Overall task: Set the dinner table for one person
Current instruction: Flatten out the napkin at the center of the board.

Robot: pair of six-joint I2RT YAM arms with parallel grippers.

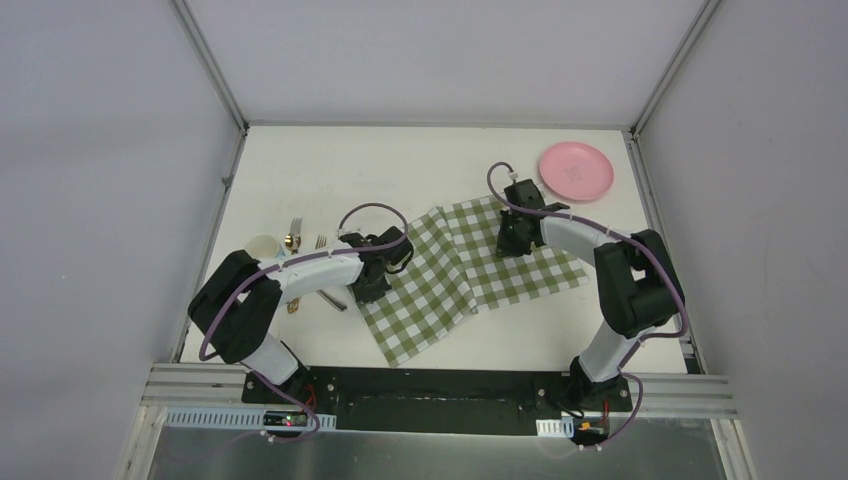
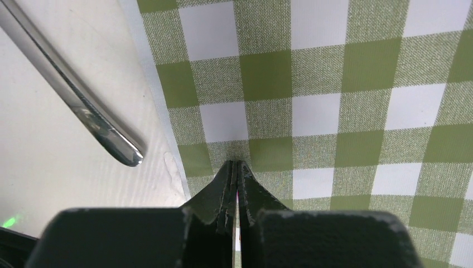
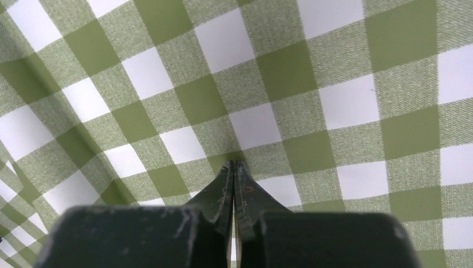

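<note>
I have one dinner table (image 1: pixel 300 165), a plain white top with aluminium rails along its edges and pale panels walling it on three sides. One green-and-white checked cloth (image 1: pixel 450 270) lies rumpled from the middle toward the right edge, a corner pointing at the near edge. My two arms reach over it. The left gripper (image 2: pixel 237 167) is pressed together, tips on the cloth near its left edge. The right gripper (image 3: pixel 234 166) is likewise pressed together on the cloth's far part. I cannot tell whether either has fabric caught. One pink plate (image 1: pixel 576 171) sits at the far right corner. One white cup (image 1: pixel 262 246) stands near the left edge, with two forks (image 1: pixel 296 228) just beside it. One shiny handle (image 2: pixel 83 111) lies just beside the cloth.
</note>
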